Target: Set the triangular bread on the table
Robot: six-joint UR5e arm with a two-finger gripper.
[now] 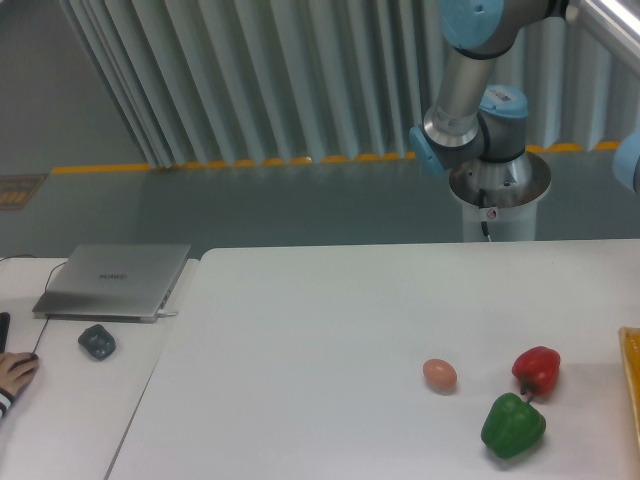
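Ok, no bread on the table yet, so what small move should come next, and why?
Probably swing the arm toward the yellow-orange tray edge at far right. The white table holds only the egg, red pepper and green pepper; bread and gripper are out of view.

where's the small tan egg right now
The small tan egg lies on the large white table, toward the right of the camera view, just left of the red pepper and up-left of the green pepper.

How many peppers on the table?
2: red pepper near the right edge, green pepper just in front of it. More may sit out of frame to the right.
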